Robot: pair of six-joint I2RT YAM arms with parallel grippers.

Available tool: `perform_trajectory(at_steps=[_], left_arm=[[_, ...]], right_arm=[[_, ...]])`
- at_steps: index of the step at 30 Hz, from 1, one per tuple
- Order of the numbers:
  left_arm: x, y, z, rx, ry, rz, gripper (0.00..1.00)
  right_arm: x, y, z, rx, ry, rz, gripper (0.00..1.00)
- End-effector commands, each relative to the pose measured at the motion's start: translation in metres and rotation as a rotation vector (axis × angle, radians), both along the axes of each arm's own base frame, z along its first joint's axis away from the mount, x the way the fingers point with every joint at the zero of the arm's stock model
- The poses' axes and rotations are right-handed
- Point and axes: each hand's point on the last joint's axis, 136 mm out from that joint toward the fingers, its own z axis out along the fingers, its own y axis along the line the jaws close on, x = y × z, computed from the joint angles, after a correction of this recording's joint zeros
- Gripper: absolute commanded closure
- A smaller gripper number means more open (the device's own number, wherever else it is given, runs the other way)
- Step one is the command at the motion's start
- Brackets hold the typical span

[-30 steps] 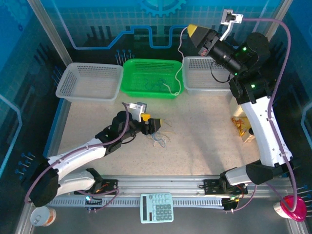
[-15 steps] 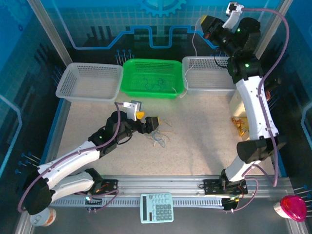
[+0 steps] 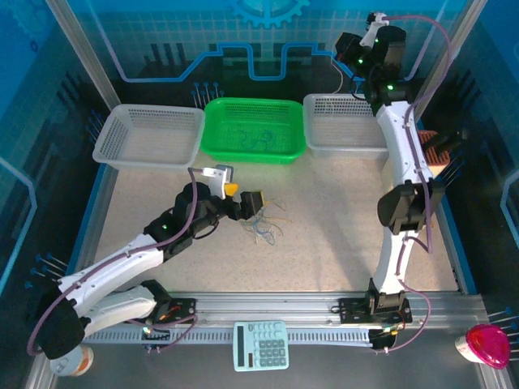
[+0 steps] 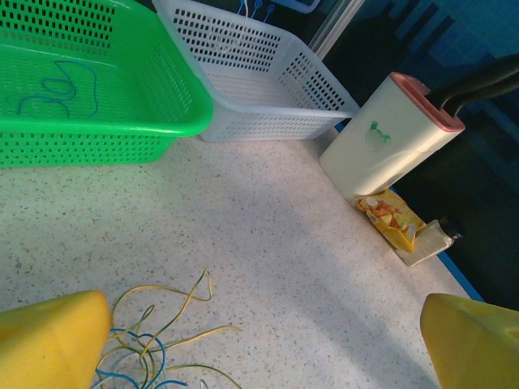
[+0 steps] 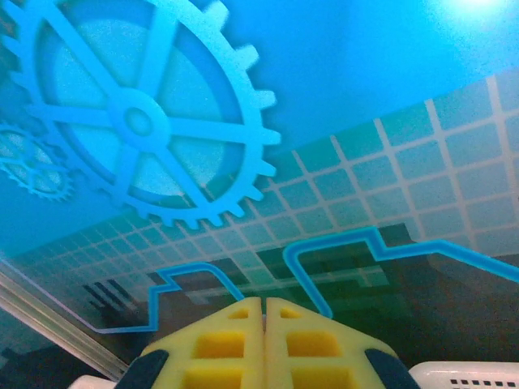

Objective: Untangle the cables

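The left gripper [image 3: 255, 203] is held spread wide over the cables [image 3: 266, 228], centre frame, ready for a pick. The right gripper [image 3: 347, 50], upper right, is clamped on a pale cable [image 3: 338, 77] above the white basket [image 3: 332, 144], apparently for sorting.

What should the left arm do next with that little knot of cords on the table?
Probably lower the open left end effector onto the cables and close on one strand. Its fingers stand wide apart above the table, with the yellow and blue tangle lying loose near one finger, nothing gripped.
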Motion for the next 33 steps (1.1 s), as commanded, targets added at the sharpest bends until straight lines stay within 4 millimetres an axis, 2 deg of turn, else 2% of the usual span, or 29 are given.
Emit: perform_trajectory(at_steps=[1, 3, 7, 11, 12, 13, 16, 25, 28, 29, 33], left_arm=[[0.000, 0.003, 0.020, 0.003, -0.048, 0.008, 0.01], [0.000, 0.004, 0.021, 0.002, -0.050, 0.011, 0.01], [0.000, 0.004, 0.019, 0.005, -0.048, 0.013, 0.01], [0.000, 0.003, 0.018, 0.003, -0.039, 0.009, 0.01], [0.000, 0.003, 0.017, 0.004, -0.036, 0.007, 0.01], [0.000, 0.003, 0.017, 0.001, -0.036, 0.008, 0.01], [0.000, 0.002, 0.018, -0.003, -0.036, 0.008, 0.01], [0.001, 0.001, 0.018, -0.012, -0.026, 0.008, 0.01], [0.000, 0.002, 0.019, -0.015, -0.023, 0.010, 0.01], [-0.001, 0.002, 0.019, -0.017, -0.022, 0.010, 0.01], [-0.004, 0.005, 0.021, -0.023, -0.020, 0.011, 0.01]], right_arm=[[0.018, -0.008, -0.021, -0.045, 0.027, -0.033, 1.00], [0.029, -0.010, -0.050, -0.066, 0.084, -0.049, 1.00], [0.045, -0.013, -0.124, -0.129, 0.238, -0.079, 1.00], [0.049, -0.011, -0.185, -0.196, 0.399, -0.090, 1.00], [0.051, -0.012, -0.210, -0.199, 0.461, -0.090, 1.00], [0.051, -0.013, -0.226, -0.205, 0.504, -0.091, 1.00], [0.049, -0.014, -0.256, -0.217, 0.580, -0.092, 1.00], [0.035, -0.027, -0.309, -0.231, 0.730, -0.143, 1.00], [0.030, -0.028, -0.318, -0.218, 0.757, -0.137, 0.98], [0.028, -0.027, -0.318, -0.215, 0.759, -0.134, 0.92], [0.022, -0.023, -0.304, -0.204, 0.735, -0.116, 0.52]])
